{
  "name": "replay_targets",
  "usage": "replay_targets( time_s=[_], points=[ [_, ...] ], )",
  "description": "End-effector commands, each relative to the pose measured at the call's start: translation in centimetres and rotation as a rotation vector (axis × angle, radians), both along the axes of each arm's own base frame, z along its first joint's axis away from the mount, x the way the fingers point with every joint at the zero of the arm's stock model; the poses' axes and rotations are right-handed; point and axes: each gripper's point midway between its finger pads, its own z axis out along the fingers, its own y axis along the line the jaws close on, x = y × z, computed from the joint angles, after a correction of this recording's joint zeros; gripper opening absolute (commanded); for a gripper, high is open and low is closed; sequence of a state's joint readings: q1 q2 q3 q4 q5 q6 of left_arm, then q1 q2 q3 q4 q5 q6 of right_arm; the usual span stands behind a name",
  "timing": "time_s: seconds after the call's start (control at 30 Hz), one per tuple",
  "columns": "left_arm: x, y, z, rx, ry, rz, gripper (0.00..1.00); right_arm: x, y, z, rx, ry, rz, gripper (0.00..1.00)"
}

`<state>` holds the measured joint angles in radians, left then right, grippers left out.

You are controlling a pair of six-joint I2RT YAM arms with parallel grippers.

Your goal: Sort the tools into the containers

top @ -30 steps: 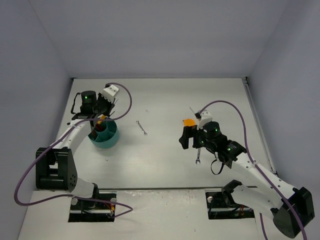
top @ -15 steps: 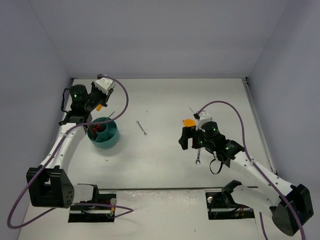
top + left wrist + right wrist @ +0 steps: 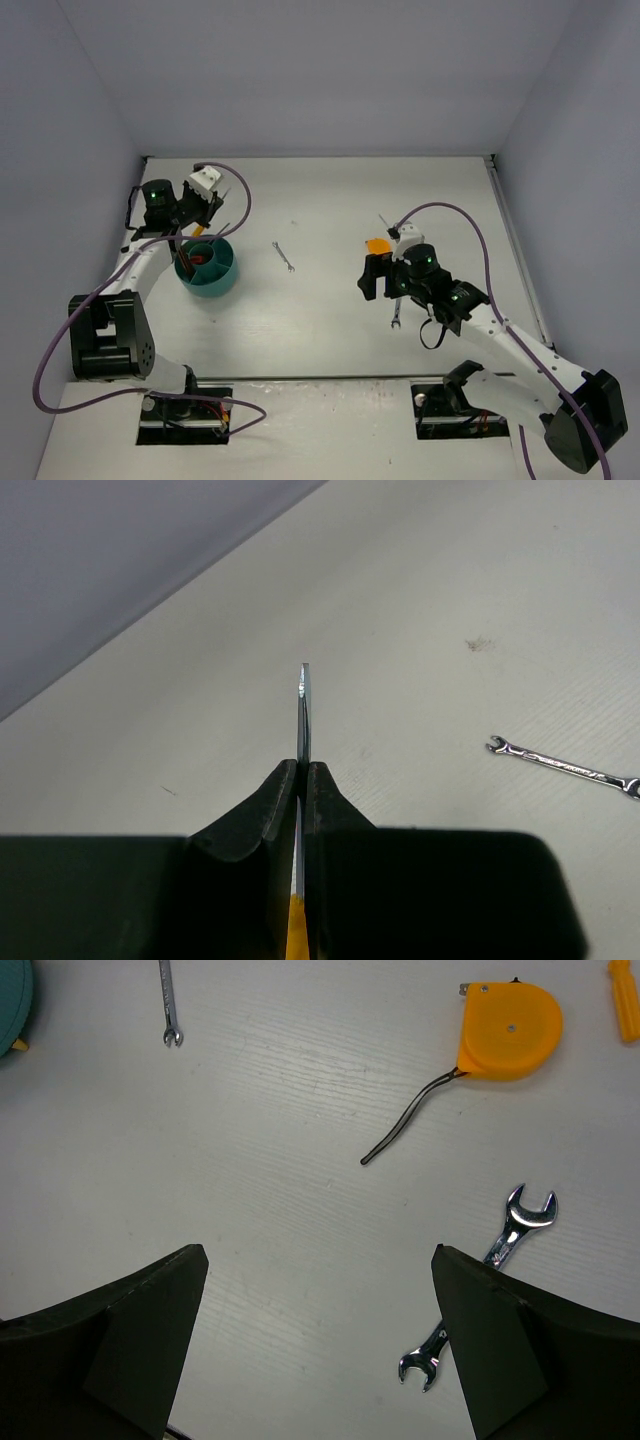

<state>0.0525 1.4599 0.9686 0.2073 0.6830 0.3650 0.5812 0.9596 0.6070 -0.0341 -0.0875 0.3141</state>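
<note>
Screwdriver (image 3: 304, 712) pinched in left end effector (image 3: 302, 773), clear only from wrist.

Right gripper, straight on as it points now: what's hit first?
Likely bare table: the right gripper is open and empty. The silver wrench lies just aside, the orange tape measure farther on. Depth unclear.

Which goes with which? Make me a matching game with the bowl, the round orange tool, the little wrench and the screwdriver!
Things:
1. bowl
2. round orange tool
3. little wrench
4. screwdriver

Clues:
A. pinched in the left end effector
B. silver, lying flat by itself
C. teal
D. trailing a thin dark cord

Pairs: 1-C, 2-D, 3-B, 4-A
</note>
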Motion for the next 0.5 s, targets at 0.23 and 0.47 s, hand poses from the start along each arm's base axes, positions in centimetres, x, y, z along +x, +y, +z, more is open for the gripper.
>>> replay_targets(
  time_s=[0.23, 0.47],
  points=[
    [1.1, 1.3, 2.6, -0.032, -0.177, 0.014, 0.0, 0.7, 0.3, 1.1, 0.029, -0.043, -0.002, 0.92],
    [1.1, 2.1, 2.1, -0.049, -0.206, 0.075, 0.04, 0.8, 0.3, 1.0, 0.024, -0.041, -0.001, 0.92]
  ],
)
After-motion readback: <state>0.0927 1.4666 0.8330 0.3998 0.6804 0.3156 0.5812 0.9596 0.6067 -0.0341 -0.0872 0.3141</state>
